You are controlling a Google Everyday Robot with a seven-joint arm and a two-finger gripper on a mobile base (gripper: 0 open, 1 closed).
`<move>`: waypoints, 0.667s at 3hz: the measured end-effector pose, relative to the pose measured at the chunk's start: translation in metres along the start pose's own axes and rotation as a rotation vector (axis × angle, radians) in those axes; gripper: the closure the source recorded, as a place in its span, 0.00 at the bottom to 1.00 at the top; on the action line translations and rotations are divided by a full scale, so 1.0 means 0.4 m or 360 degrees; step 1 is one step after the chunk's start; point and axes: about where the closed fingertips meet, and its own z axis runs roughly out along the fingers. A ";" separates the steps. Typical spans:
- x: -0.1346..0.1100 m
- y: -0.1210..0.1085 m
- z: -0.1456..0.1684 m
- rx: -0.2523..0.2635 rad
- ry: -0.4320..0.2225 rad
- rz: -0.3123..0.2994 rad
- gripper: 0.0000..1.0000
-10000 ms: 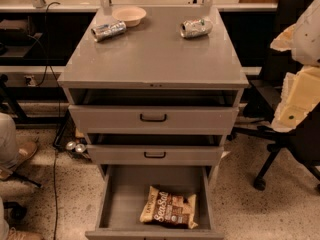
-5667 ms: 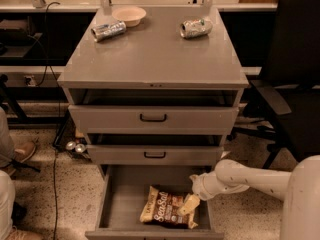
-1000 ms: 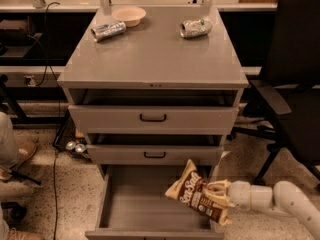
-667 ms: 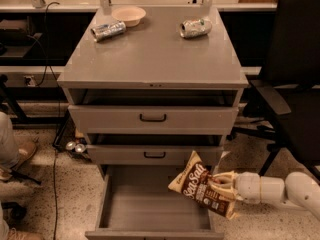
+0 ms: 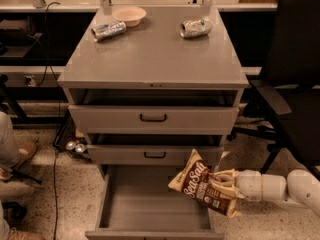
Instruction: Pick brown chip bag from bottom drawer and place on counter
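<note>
So the gripper (image 5: 221,185) comes in low from the right, at the front right corner of the cabinet, and its fingers (image 5: 226,176) are pinched onto the right end of the brown chip bag (image 5: 199,183). The bag is up in the air, tilted, hanging over the right side of the bottom drawer (image 5: 106,200), which is pulled wide open. The bag's top corner sits in front of the middle drawer (image 5: 125,154), which is slightly ajar, as is the top drawer (image 5: 110,119). On the tabletop (image 5: 152,56) two crushed cans, one left (image 5: 108,30) and one right (image 5: 196,27), plus a small bowl (image 5: 129,15), all sit along the back edge. A black office chair (image 5: 295,79) is crowding the right side just behind the arm (image 5: 280,188).
</note>
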 end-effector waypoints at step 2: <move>-0.365 -0.058 -0.260 0.0206 -0.0216 -0.0374 1.00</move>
